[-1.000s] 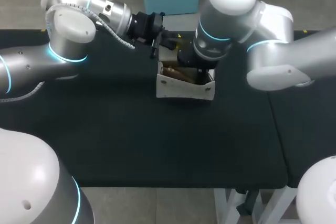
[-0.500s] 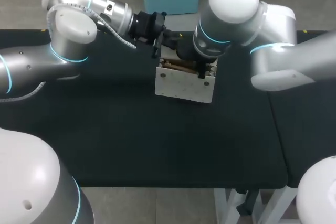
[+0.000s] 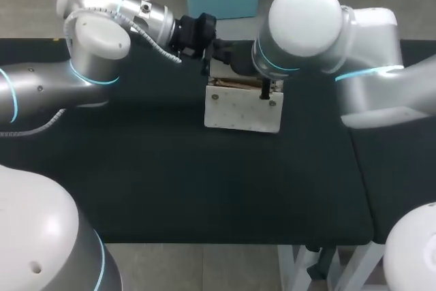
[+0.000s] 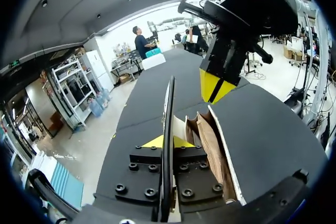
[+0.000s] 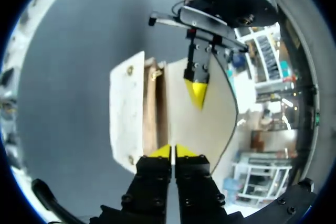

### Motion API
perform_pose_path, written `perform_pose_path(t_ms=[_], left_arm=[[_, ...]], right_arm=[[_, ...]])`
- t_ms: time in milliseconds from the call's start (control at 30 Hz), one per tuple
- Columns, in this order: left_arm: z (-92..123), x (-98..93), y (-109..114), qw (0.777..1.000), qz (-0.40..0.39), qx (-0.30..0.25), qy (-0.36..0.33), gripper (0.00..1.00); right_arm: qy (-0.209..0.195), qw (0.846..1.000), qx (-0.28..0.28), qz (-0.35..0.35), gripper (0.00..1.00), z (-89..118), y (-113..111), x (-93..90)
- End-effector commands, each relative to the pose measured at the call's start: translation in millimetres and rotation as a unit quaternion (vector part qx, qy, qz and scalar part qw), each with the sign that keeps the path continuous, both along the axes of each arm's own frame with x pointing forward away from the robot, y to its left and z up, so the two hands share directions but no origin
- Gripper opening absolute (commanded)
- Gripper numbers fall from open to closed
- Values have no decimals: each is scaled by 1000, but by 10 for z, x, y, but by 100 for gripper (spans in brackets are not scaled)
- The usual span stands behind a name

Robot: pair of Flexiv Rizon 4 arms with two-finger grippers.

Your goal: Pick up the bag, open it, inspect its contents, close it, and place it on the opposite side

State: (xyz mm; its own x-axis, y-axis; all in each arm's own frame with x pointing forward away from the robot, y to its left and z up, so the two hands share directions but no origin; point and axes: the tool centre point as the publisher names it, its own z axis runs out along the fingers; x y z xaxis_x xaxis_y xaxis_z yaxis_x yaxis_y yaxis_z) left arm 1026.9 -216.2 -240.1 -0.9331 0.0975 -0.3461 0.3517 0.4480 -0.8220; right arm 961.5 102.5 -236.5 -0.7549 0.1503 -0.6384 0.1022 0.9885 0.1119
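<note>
The white bag (image 3: 242, 108) with a brown lining stands at the back middle of the black table, its broad white front panel tilted toward me. My left gripper (image 3: 208, 59) holds its back left rim. In the left wrist view this gripper (image 4: 169, 141) is shut on a thin white wall of the bag (image 4: 212, 145), seen edge-on, and my right gripper (image 4: 215, 85) stands over the far end. My right gripper (image 3: 266, 90) is just above the bag's top right rim. In its own view its tips (image 5: 172, 151) are close together above the bag's (image 5: 126, 114) rim beside the narrow brown slot. My left gripper (image 5: 197, 90) is ahead of it.
The black table (image 3: 170, 182) stretches bare in front of and to the left of the bag. A seam (image 3: 359, 168) divides it from a second black tabletop on the right. Both arms crowd the back edge around the bag.
My right gripper has come up out of the bag and shut. The bag's mouth, wide with brown inside showing a second ago, has narrowed, and the white front panel now faces up toward me.
</note>
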Motion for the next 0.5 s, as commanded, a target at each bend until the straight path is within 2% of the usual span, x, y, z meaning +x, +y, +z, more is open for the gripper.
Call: perform_pose_path(t_ms=[33,233,500], left_arm=[[-154,133,-15,1000,3,-10,14,0],[-309,240,-22,1000,14,7,7,0],[-444,206,15,999,-11,1,-31,0]], right_arm=[[-22,1000,-1,-4,0,44,-51,-171],[-29,1000,-5,-4,0,21,-52,-282],[-26,1000,12,1,0,-216,-25,-413]])
